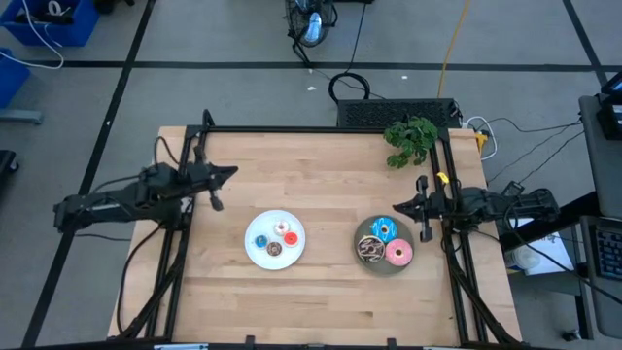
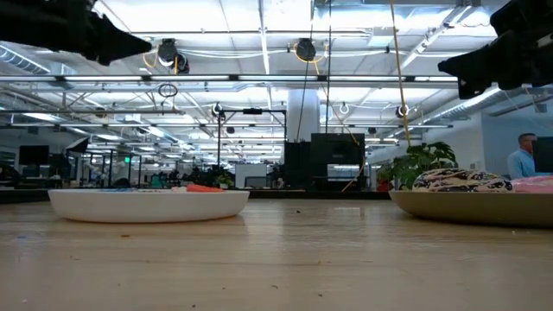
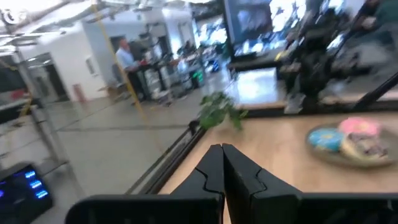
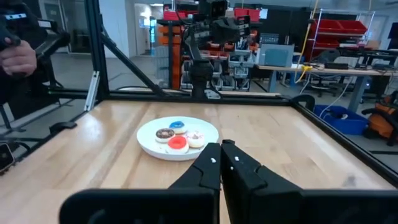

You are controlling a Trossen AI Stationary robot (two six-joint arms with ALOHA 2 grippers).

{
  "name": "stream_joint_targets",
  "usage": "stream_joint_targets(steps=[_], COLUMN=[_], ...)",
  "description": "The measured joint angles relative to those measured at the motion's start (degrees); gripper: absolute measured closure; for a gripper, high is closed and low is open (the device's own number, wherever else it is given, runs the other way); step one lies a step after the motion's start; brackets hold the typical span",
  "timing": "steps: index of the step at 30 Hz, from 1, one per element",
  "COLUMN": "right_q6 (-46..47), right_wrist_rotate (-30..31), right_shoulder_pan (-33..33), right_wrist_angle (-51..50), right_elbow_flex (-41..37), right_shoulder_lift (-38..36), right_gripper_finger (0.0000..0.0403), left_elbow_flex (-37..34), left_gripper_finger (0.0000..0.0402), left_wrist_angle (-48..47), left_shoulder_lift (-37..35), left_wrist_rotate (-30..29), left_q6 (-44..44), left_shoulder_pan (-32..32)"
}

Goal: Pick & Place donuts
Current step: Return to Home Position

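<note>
Tabletop [image 1: 321,165] between both arms [image 1: 136,192] holds donuts [image 1: 398,254] on white plate [image 1: 293,256], grey plate [image 1: 362,233].

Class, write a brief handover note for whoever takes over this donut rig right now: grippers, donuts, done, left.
Left gripper: shut, empty, raised over the table's left side.
Right gripper: shut, empty, raised beside the grey plate.
Large blue donut, pink donut and chocolate donut lie on the grey plate; tiny donuts on the white plate.
Placing looks done; seemingly only parking the arms remains.
</note>
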Motion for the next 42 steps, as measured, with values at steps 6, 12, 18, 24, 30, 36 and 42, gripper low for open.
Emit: stream_joint_targets(steps=[6,12,18,24,30,36,42], right_q6=[-1.24,-1.84,-2.34,-2.34,-1.18,0.34,0.53], right_wrist_rotate=[0.39,0.46,0.52,0.61,0.88,1.21,0.74], right_shoulder_pan=[0.00,0.00,0.00,0.00,-0.67,-2.91,-4.23], right_wrist_angle=[-0.41,-0.39,-0.22,1.62,7.94,7.44,7.19], right_elbow_flex=[0.00,0.00,-0.54,-2.64,-7.39,-7.45,-7.52], right_shoulder_lift=[-0.01,0.00,0.00,-0.03,0.05,0.43,0.44], right_gripper_finger=[0.0403,0.0403,0.0403,0.0403,0.0403,0.0403,0.0403], left_elbow_flex=[-5.20,-11.27,-16.66,-16.66,-16.66,-16.64,-16.64], left_gripper_finger=[0.0400,0.0401,0.0401,0.0401,0.0401,0.0401,0.0401], left_wrist_angle=[-0.56,0.32,4.49,4.65,6.52,3.62,9.71], left_shoulder_lift=[-6.61,-9.34,-9.89,-9.54,-9.51,-8.23,-6.52], left_wrist_rotate=[5.32,7.28,13.51,19.92,18.98,17.54,16.63], left_q6=[-4.13,-5.20,-5.90,-6.00,-9.09,-9.74,-6.13], left_shoulder_pan=[3.07,4.76,6.17,6.19,6.20,3.88,0.17])
